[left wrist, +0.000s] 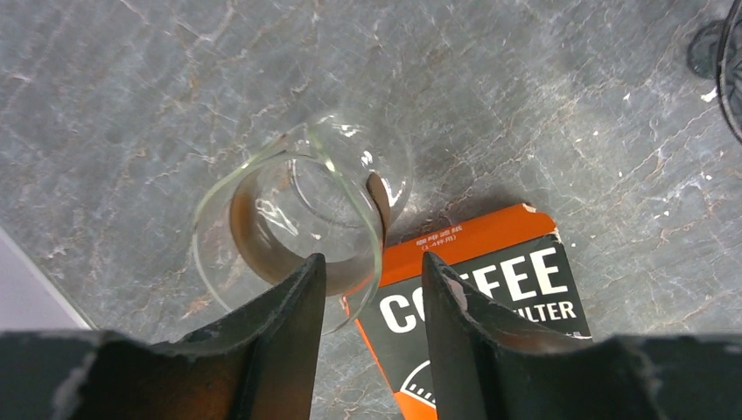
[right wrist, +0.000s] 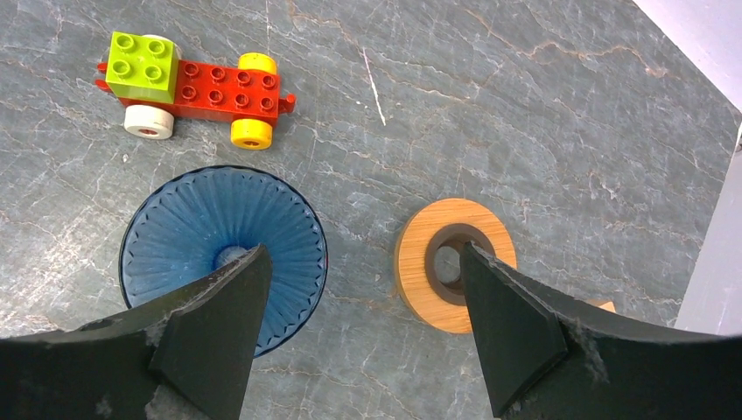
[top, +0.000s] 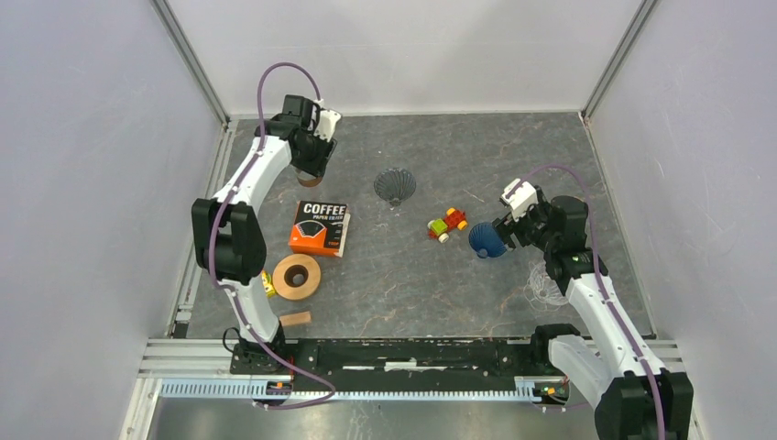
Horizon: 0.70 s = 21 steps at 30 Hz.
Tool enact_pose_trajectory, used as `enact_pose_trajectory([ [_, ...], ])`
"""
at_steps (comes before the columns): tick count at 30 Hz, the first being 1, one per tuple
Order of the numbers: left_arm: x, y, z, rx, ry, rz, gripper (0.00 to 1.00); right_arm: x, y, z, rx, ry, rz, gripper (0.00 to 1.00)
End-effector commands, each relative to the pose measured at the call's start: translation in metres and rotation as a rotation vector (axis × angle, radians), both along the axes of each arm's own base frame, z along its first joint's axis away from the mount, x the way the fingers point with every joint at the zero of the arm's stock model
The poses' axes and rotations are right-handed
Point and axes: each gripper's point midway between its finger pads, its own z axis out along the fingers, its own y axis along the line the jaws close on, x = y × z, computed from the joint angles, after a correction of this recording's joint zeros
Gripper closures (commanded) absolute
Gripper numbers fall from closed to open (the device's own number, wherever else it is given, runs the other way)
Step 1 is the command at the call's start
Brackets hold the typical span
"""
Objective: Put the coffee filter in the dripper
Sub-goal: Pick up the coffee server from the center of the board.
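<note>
An orange and black coffee filter box (top: 319, 227) lies left of centre; it also shows in the left wrist view (left wrist: 490, 289). No loose filter shows. A glass dripper with a brown collar (left wrist: 302, 214) sits under my left gripper (top: 316, 158) at the far left. The jaws of my left gripper (left wrist: 374, 267) stand partly apart, with the glass rim between them. My right gripper (top: 508, 225) is open and empty just over a blue dripper (top: 487, 240), which shows in the right wrist view (right wrist: 223, 241) beside the gripper (right wrist: 363, 271).
A dark grey dripper (top: 394, 186) stands at centre back. A clear dripper (top: 548, 286) is beside the right arm. A toy brick car (top: 447, 224) lies near the blue dripper. A wooden ring (top: 296, 276) and a small wooden block (top: 295, 319) lie at front left.
</note>
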Motion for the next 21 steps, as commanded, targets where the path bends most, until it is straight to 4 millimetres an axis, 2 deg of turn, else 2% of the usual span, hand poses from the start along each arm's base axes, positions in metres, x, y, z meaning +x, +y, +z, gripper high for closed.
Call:
enact_pose_trajectory([
  [1,0.005,-0.003,-0.005,0.002,0.026,-0.045,0.51,0.003,0.000,0.009,0.001,-0.050,0.014,0.14],
  [5,0.007,-0.003,-0.013,0.009,0.040,-0.053,0.61,0.003,0.000,0.011,0.006,-0.055,0.014,0.14],
  [8,0.007,-0.006,-0.010,-0.003,0.034,-0.068,0.74,0.003,-0.001,0.011,0.005,-0.055,0.011,0.14],
  [11,0.007,-0.009,0.003,-0.020,0.010,-0.084,0.91,0.003,-0.002,0.011,0.007,-0.056,0.009,0.13],
  [13,0.007,-0.010,0.017,-0.027,-0.011,-0.092,0.97,0.003,-0.001,0.012,0.007,-0.057,0.010,0.13],
  [16,0.000,-0.017,0.050,-0.067,-0.060,-0.120,0.98,0.003,-0.002,0.012,0.008,-0.056,0.006,0.13],
  [19,-0.023,-0.033,0.083,-0.136,-0.102,-0.187,0.98,0.004,-0.003,0.012,0.009,-0.057,0.005,0.13],
  [21,-0.045,-0.047,0.093,-0.151,-0.115,-0.240,0.98,0.004,-0.003,0.012,0.009,-0.057,0.005,0.13],
])
